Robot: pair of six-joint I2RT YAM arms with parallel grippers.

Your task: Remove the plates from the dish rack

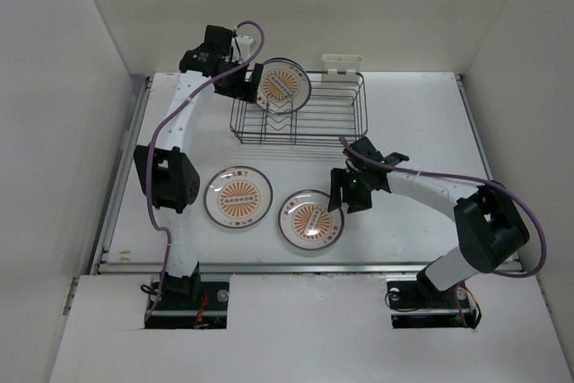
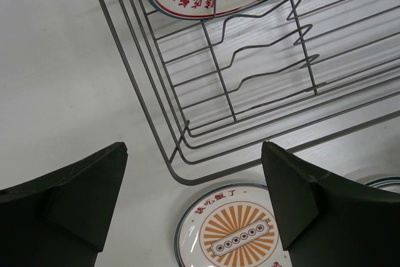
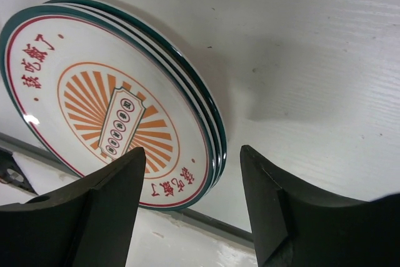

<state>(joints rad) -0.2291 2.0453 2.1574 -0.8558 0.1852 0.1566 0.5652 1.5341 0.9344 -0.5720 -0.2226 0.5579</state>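
Unloading looks nearly done: one racked plate [image 1: 282, 85] stands at the left end of the dish rack [image 1: 350, 118] by the counter's far edge, a single plate [image 1: 238, 195] and a stack [image 1: 310, 219] (several rims in the right wrist view) lie toward the near edge, and left gripper [image 2: 194, 151] and right gripper [image 3: 192, 151] are both spread apart and empty.

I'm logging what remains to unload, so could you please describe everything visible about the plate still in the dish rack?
The plate is round, white and glossy like glazed ceramic, with an orange sunburst centre, red characters and a thin dark rim. It stands on edge, tilted, at the left end of the dish rack, resting among its wire dividers. The open left end effector hovers close by without touching it.
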